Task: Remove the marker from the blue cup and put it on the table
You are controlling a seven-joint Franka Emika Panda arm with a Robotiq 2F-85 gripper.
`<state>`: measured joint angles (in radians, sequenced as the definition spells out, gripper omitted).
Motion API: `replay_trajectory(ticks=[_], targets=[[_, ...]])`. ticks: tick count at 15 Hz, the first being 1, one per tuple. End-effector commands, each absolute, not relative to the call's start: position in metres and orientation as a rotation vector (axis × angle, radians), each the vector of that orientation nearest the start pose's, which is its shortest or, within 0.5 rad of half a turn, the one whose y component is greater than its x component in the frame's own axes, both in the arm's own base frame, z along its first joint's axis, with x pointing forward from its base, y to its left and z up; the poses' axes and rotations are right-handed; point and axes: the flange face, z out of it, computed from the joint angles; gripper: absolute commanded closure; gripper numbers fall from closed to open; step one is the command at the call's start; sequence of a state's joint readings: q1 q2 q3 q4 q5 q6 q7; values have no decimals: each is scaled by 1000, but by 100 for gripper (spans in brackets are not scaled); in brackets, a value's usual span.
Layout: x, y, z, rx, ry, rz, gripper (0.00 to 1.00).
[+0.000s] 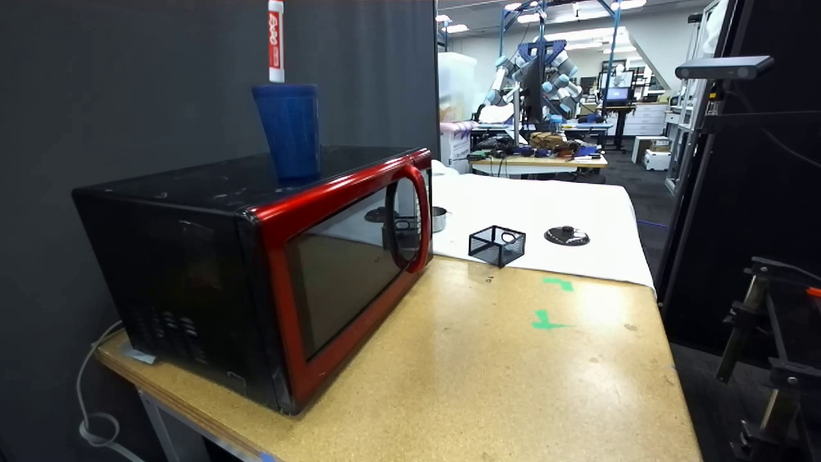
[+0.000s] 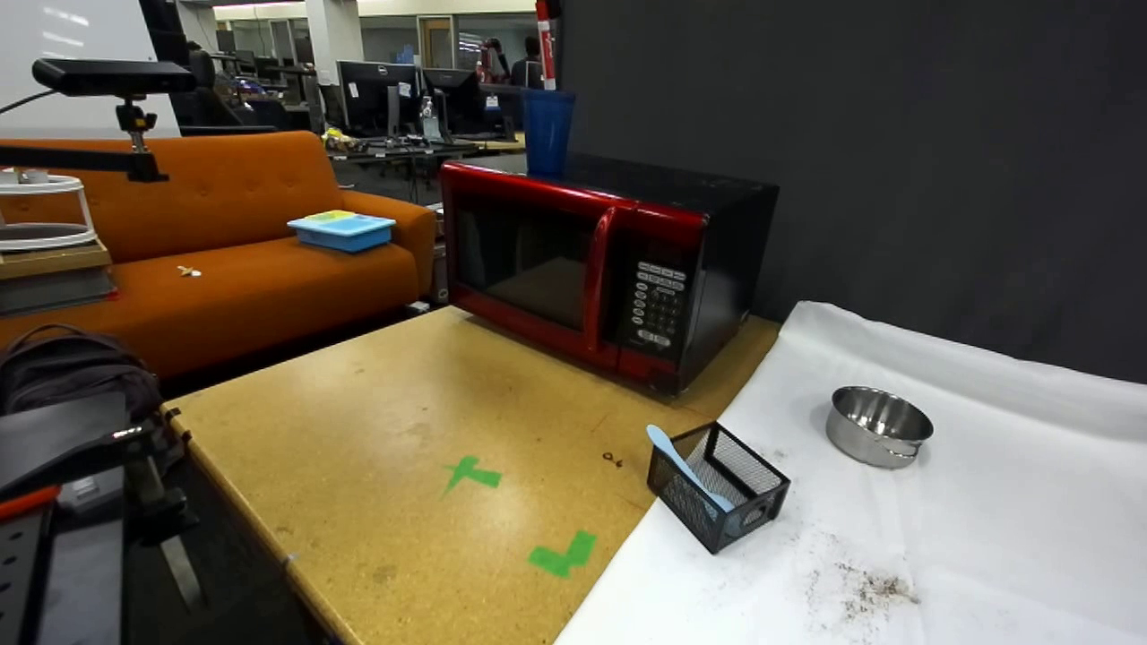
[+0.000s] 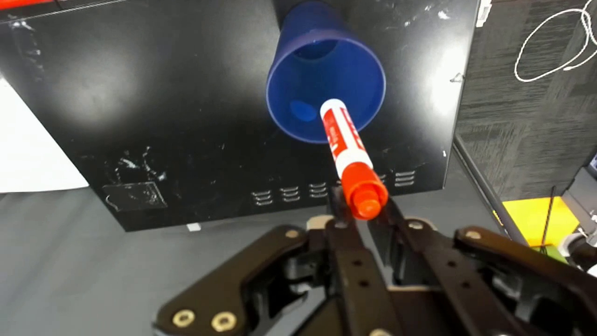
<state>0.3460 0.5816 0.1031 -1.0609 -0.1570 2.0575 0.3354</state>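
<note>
Looking down through the wrist view, we've got the claw [image 3: 364, 205] pinched on the marker [image 3: 352, 156] near its red cap, plus a peek inside the blue cup [image 3: 326, 79]. Both exterior views give us the marker roughly upright just above the rim, cup standing on the microwave [image 1: 256, 276]. The orange couch [image 2: 242, 269] only shows up for us in an exterior view, same with the black lid [image 1: 566, 235].

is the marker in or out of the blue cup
Out. The white lower end of the marker shows just above the rim of the blue cup in an exterior view.
</note>
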Motion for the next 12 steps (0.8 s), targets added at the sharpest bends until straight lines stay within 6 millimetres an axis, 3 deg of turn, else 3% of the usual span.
replay_trajectory(ticks=[1,3,5,8,12], targets=[[669,281,586,-3049,-142,-703,96],[657,268,604,-3058,-110,-722,96],[647,258,606,-3073,-81,-706,96],[634,228,576,-3093,-51,-608,96],[619,173,518,-3116,25,-444,96]])
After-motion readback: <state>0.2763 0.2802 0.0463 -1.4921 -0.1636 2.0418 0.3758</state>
